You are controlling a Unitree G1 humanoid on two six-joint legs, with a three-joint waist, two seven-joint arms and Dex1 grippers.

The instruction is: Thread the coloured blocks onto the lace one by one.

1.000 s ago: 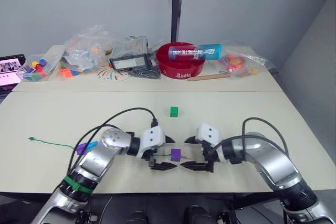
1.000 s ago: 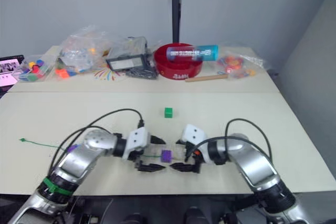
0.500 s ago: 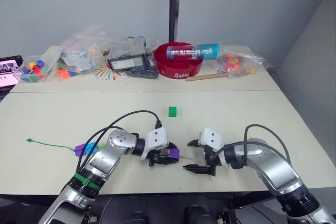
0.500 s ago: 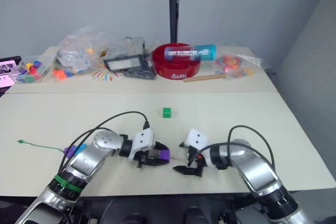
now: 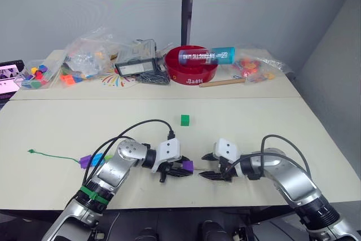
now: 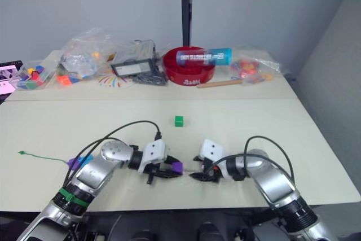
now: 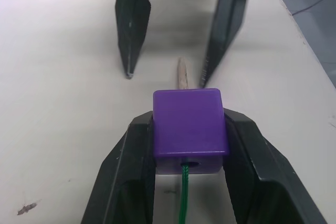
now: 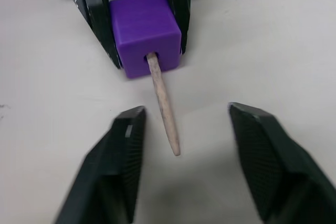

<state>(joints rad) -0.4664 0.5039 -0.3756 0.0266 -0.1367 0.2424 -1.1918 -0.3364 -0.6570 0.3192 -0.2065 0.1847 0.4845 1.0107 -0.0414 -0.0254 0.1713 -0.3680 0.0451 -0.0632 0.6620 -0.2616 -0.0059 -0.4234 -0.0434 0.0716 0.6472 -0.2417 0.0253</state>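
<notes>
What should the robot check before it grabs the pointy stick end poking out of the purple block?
1. Left gripper clamps the purple block: ok.
2. The lace's pale tip pokes out of the block's hole toward the right gripper: ok.
3. Right gripper's fingers are open, one on each side of the tip: ok.
4. Fingers already touching the tip: not ok, there is a gap on both sides.
5. Green lace trails out of the block's back hole: ok.
6. Next block, the green cube, lies free on the table: ok.
</notes>
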